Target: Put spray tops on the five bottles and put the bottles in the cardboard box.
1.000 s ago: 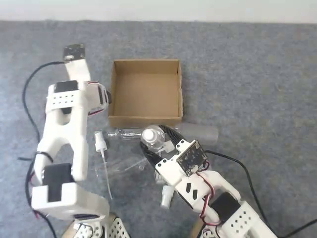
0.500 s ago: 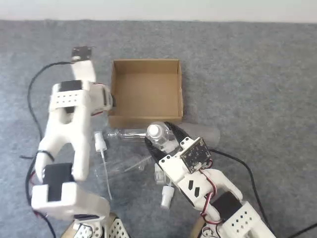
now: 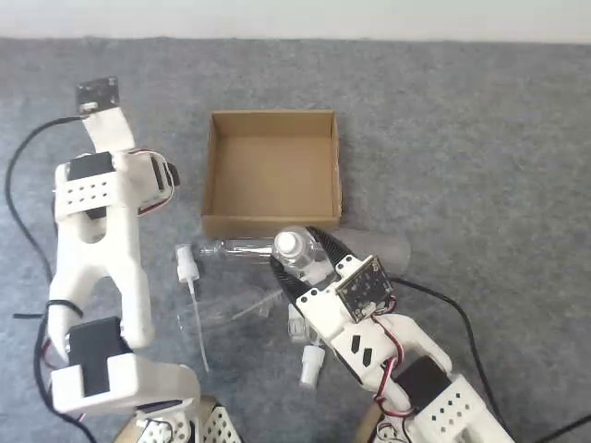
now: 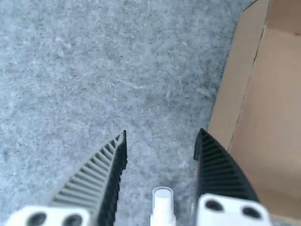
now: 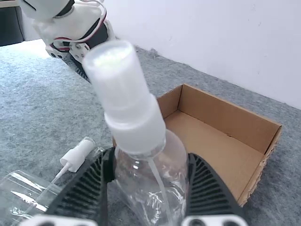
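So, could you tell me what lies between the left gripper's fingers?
In the left wrist view, a white spray top sits between the left gripper's fingers, near their bases; nearer the tips, only carpet.

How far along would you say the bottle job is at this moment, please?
Done: one bottle wears a spray top. In hand: the right gripper is shut on it, near the empty cardboard box. Remaining: boxing it, plus capping the bottles lying on the carpet; a loose spray top lies by the open left gripper.
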